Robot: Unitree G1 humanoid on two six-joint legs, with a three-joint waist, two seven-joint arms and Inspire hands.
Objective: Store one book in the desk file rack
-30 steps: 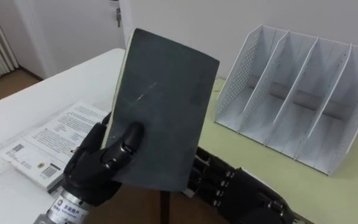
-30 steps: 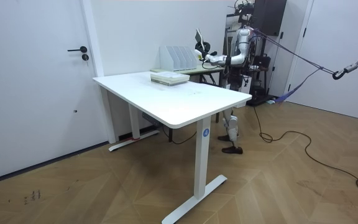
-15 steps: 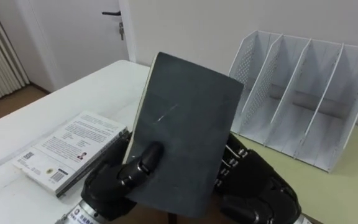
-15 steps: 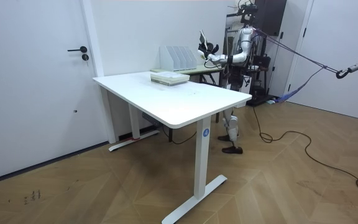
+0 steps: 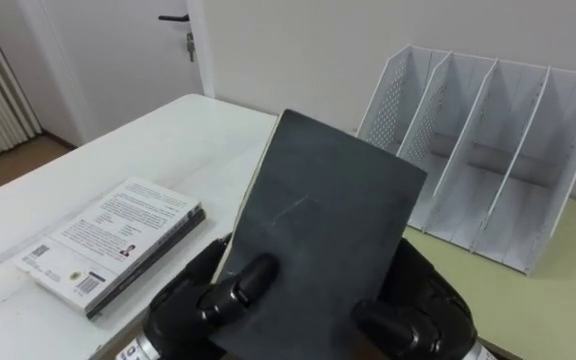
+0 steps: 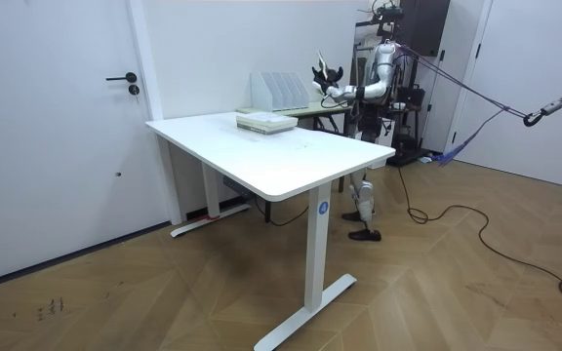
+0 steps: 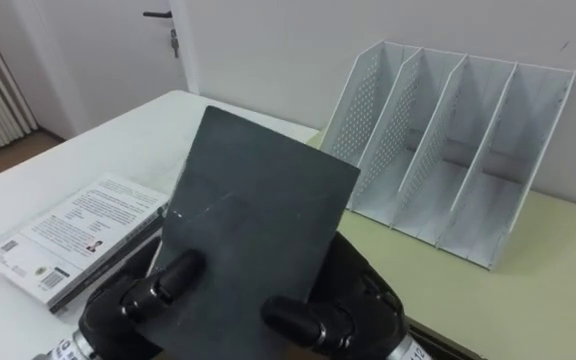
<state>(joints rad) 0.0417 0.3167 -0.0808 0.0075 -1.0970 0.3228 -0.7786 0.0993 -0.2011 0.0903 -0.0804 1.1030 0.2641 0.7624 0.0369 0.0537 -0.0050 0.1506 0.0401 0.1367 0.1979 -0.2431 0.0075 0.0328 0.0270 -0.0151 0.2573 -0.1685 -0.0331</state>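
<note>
Office-type room: white desk (image 6: pixel 291 156), file rack (image 5: pixel 488 150) (white, slotted), plain door (image 6: pixel 57 127) with lever handle, parquet floor (image 6: pixel 437 292)

White table (image 5: pixel 158 130), stacked books (image 5: pixel 108 240) lying flat on it, pale green desk (image 5: pixel 568 300) adjoining at right, white door (image 5: pixel 128 50) with dark handle (image 5: pixel 173 18) behind.

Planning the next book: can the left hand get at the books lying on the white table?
Probably not yet: the left hand is curled on the dark book. The stack itself lies uncovered, nothing before it.

Dark book (image 5: pixel 323 240) upright, near white file rack (image 5: pixel 488 160).
</note>
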